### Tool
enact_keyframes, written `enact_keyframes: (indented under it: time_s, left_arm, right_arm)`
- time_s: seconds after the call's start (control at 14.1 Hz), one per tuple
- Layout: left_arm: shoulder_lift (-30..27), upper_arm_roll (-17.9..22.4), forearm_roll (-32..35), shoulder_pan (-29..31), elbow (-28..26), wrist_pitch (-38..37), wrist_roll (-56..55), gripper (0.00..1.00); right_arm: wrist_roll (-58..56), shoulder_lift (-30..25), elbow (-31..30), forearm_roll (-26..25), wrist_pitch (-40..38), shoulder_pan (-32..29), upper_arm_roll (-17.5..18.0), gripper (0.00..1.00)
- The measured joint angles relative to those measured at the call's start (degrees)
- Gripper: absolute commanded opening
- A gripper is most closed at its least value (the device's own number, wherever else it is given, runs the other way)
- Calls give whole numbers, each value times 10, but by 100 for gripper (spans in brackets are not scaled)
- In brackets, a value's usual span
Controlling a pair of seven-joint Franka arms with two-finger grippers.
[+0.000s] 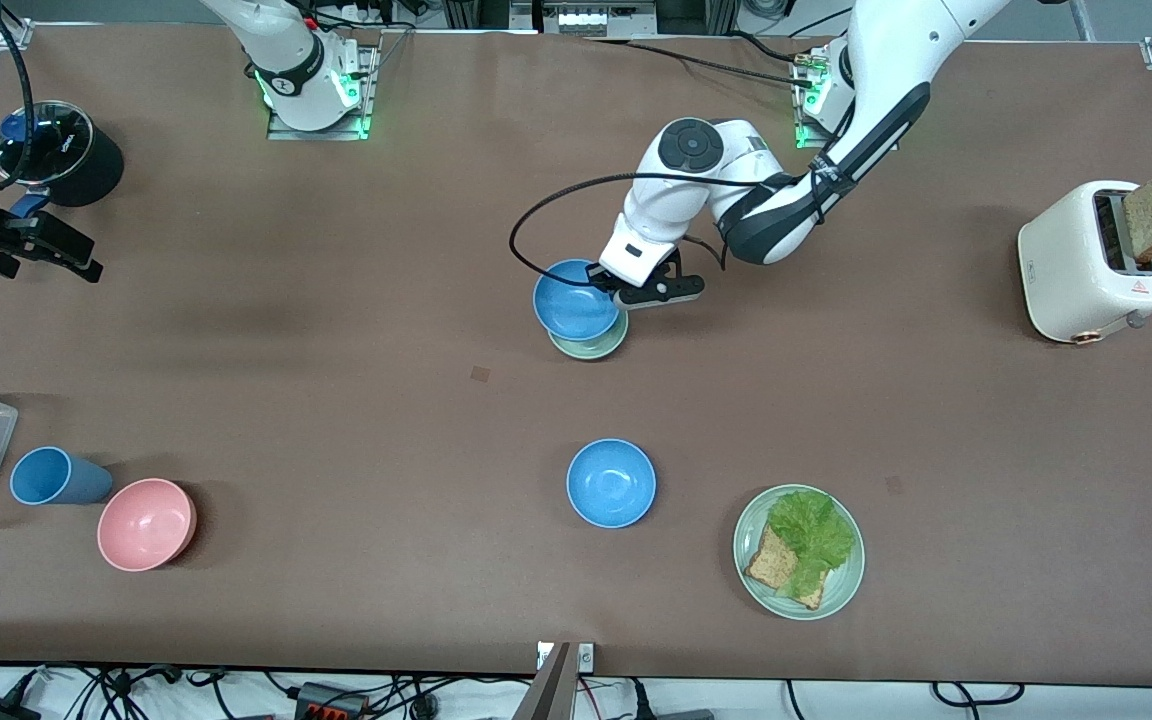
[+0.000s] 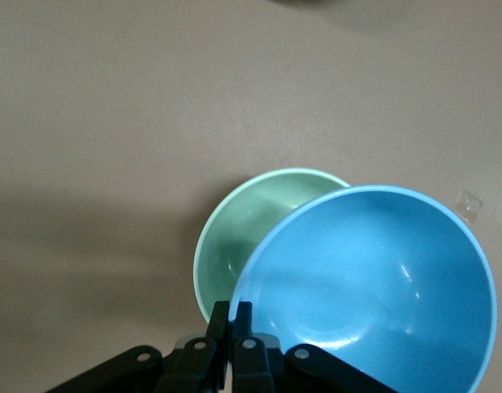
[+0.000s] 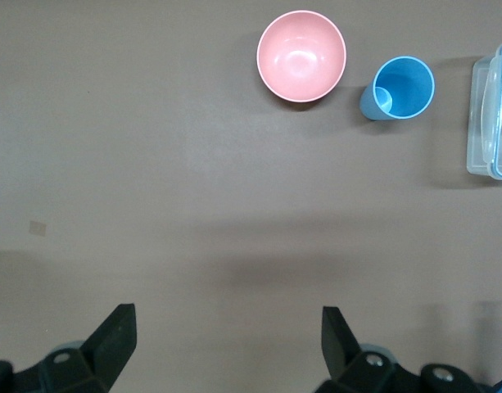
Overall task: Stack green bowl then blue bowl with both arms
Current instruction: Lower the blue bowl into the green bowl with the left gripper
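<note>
Under the left gripper (image 1: 626, 290), near the middle of the table, the green bowl (image 1: 604, 345) sits on the brown surface, and the blue bowl (image 1: 576, 300) hangs just above it, pinched by its rim. In the left wrist view the two fingers are closed tight on that rim, and the held bowl (image 2: 373, 286) is tilted and offset, covering only part of the green bowl (image 2: 242, 246) below. Whether the two bowls already touch cannot be told.

The stack looks close to done but not finished: the green bowl appears placed, and the blue one is carried over it but not yet seated or let go. What is left, I judge, is to centre it, lower it into the green bowl and open the fingers.

The right gripper (image 1: 31, 245) waits, hovering at the right arm's end of the table, beside a dark round pot (image 1: 76, 155). Its fingers are spread wide and hold nothing. Its wrist view looks down on a pink bowl (image 3: 301, 56), a blue cup (image 3: 398, 88) and a clear box (image 3: 492, 115).

A second blue bowl (image 1: 611, 483) lies untouched, well apart from the left gripper and nearer the front camera, beside a green plate (image 1: 751, 555) with lettuce and bread.
</note>
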Motion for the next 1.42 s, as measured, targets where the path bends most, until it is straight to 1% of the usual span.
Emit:
enact_keyframes:
  time_s: [0.21,0.43,0.78,1.42]
  left_arm:
    - [13,4,17,-2,5,0,0,0]
    - [19,6,19,-2,7,0,0,1]
    - [19,10,21,-2,9,0,14,1]
    - [20,13,21,-2,8,-2,31,0]
  right_arm:
    - [-1,0,1,0,0,-3,0,100]
    - [-2,0,3,0,0,-3,2,100]
    - [-2,-1,4,0,-16,-3,4,100]
    - [-2,-1,5,0,-18,-3,4,100]
